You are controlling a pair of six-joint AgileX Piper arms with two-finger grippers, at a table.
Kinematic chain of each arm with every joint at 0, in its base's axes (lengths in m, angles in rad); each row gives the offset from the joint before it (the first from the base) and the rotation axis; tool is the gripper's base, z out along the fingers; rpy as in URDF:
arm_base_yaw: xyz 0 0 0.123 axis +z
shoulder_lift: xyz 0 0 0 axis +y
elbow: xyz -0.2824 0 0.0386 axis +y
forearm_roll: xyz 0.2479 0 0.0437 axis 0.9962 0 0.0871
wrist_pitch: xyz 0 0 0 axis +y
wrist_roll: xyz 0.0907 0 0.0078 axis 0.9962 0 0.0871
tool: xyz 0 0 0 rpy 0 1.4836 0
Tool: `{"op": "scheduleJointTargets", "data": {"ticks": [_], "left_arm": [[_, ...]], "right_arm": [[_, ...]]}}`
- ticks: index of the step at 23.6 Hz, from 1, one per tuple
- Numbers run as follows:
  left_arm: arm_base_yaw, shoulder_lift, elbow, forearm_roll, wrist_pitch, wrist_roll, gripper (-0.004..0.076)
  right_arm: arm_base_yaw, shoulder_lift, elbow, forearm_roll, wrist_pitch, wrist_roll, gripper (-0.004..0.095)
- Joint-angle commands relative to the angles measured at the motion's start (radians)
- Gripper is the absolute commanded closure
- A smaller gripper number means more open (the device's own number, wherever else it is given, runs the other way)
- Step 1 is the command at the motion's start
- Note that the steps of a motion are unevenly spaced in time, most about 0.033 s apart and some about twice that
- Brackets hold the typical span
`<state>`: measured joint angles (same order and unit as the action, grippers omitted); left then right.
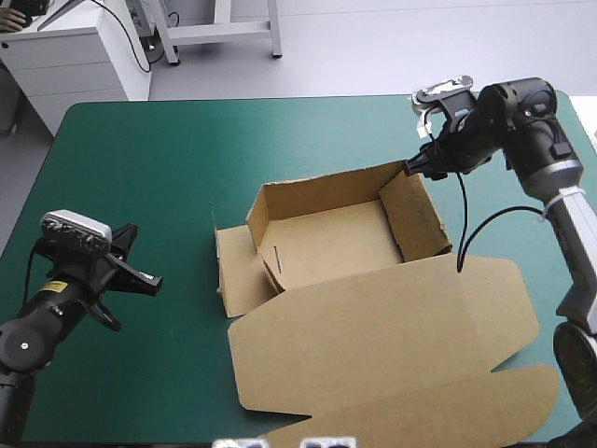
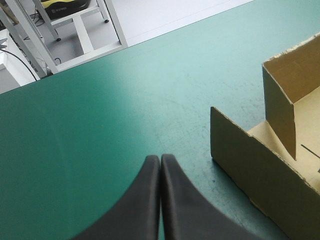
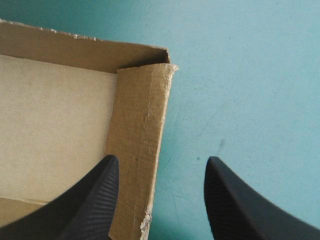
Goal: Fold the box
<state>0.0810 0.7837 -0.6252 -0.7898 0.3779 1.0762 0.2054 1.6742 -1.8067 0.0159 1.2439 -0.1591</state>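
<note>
Widely spread, right gripper point(image 3: 162, 158) astride box point(image 3: 55, 125) wall

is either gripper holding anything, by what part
Nothing is held. The left gripper is shut, clear of the box; the right gripper is open at its far right corner.

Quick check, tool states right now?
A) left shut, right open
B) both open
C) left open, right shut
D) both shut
A: the left tool is closed into one pointed arch over the teal-green cover, clear of the box, while the right tool stands spread apart at the box's far right corner.
</note>
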Motion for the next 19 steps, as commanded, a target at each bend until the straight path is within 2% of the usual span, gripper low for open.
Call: {"op": "scheduleJointTargets", "data": {"ticks": [1,6,10,14,15,16,17,19], "left_arm": [[0.003,-0.007,-0.028,-0.039,-0.046,0.0,0.0733],[0.003,-0.005,-0.028,-0.051,-0.046,0.0,0.0732],[0.003,-0.005,-0.028,-0.058,-0.042,0.0,0.0732],[0.003,-0.005,-0.028,-0.077,-0.042,0.0,0.0733],[0.003,-0.005,-0.028,-0.077,-0.037,0.0,0.0733],[0.003,-0.005,-0.028,-0.077,-0.035,0.0,0.0732],[0.003,-0.005,-0.028,-0.077,-0.035,0.0,0.0732],[0.003,-0.005,-0.028,-0.077,-0.035,0.0,0.0732]], "right_arm": [[-0.004,-0.015,0.061,-0.01,0.007,-0.001,0.0423],[-0.004,0.037,0.182,-0.016,0.007,-0.005,0.0423],[-0.004,0.107,0.201,0.033,-0.065,-0.003,0.043],[-0.004,0.127,0.202,0.035,-0.062,0.001,0.0535],[-0.004,0.134,0.202,0.048,-0.061,0.003,0.0613],[-0.004,0.138,0.202,0.054,-0.061,0.003,0.0648],[-0.004,0.144,0.202,0.073,-0.061,0.003,0.0736],[-0.004,0.152,0.202,0.087,-0.063,0.0,0.0779]]}}
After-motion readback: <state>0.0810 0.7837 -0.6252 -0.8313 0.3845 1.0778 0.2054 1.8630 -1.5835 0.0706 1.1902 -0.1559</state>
